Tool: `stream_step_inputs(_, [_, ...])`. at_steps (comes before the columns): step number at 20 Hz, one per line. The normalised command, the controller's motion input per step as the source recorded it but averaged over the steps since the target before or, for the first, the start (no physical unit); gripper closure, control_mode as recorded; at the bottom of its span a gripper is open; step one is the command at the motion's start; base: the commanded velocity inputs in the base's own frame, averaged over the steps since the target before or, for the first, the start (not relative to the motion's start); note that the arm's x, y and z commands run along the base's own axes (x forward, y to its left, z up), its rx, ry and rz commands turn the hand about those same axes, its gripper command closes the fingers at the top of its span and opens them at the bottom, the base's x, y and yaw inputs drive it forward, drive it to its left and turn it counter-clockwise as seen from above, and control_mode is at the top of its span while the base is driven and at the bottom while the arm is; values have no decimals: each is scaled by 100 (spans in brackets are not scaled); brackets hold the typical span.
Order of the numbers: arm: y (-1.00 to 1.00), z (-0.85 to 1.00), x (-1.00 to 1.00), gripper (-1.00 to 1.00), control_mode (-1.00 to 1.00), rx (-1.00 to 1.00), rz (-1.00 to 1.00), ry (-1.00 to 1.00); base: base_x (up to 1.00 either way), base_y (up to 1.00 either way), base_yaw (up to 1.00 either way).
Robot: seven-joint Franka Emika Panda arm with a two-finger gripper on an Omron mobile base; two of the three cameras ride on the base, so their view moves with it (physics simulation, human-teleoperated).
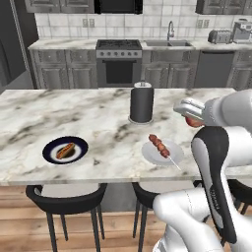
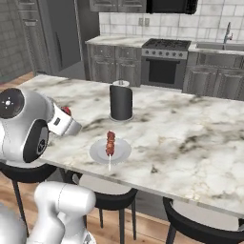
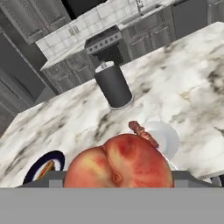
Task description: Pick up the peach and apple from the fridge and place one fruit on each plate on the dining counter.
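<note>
Gripper point(image 1: 189, 114) pinches the peach point(image 3: 119, 162), jaws closed on it, held above the dining counter point(image 1: 98, 123) near the white plate point(image 1: 162, 152). White plate carries a meat skewer point(image 1: 160, 146). Dark plate point(image 1: 65, 150) w/ hot dog point(image 1: 65, 150) sits well apart to the left. Black paper-towel holder point(image 1: 141, 102) stands upright behind the white plate.

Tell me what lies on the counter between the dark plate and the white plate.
Only bare marble of the dining counter lies between the dark plate and the white plate in the left base view.
</note>
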Motion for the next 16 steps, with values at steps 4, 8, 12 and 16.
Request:
stream_step_inputs(4, [-60,-52,89,100,-100,16,15,43,0,0,0])
stream_step_inputs(8, [-44,-92,74,100,-100,3,23,48,0,0,0])
stream_step_inputs(12, [-16,-81,39,100,-100,-2,14,27,0,0,0])
stream_step_inputs(16, [0,-67,25,100,-100,-13,9,14,0,0,0])
